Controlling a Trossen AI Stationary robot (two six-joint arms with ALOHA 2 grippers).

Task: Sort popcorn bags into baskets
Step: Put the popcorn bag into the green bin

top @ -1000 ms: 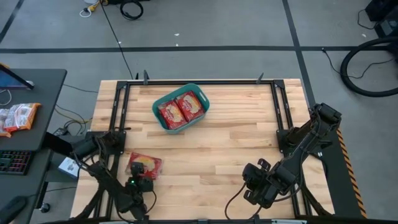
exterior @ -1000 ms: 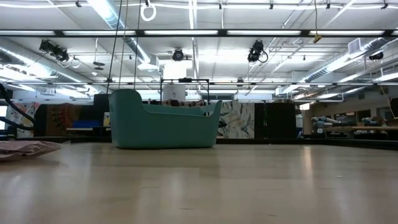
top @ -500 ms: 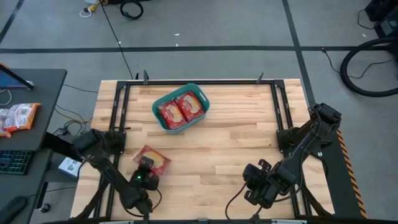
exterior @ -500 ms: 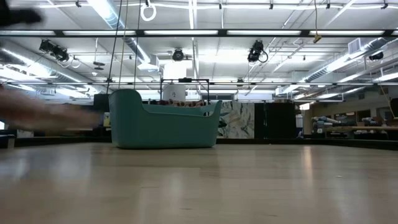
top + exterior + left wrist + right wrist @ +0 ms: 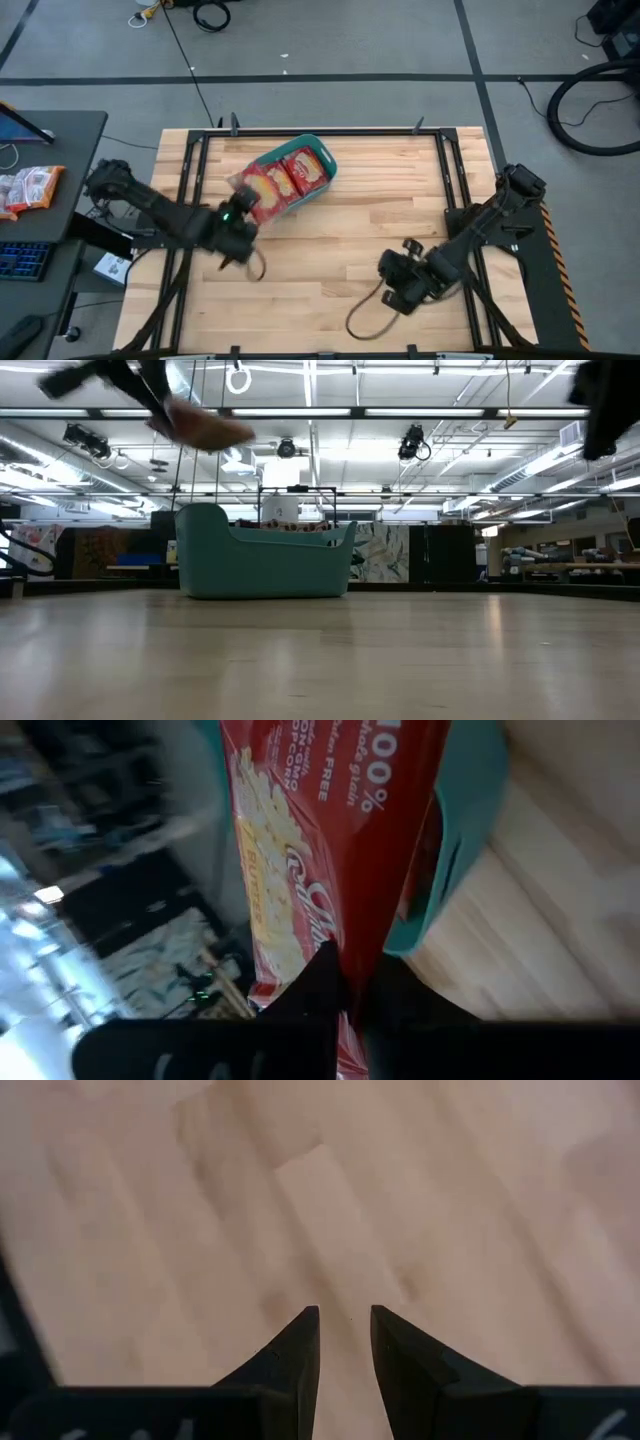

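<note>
The left hand [image 5: 240,214] grips a red popcorn bag [image 5: 252,195] above the teal basket's [image 5: 322,157] near rim, seemingly clear of it. The right hand [image 5: 343,1342], fingers narrowly parted, hovers over bare worktop [image 5: 370,235].

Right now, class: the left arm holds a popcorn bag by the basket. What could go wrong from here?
1. The left hand pinches the popcorn bag only at one edge; it may slip.
2. The bag hangs over the teal basket's rim, so release might drop it outside.
3. Two bags already inside leave little room.
</note>
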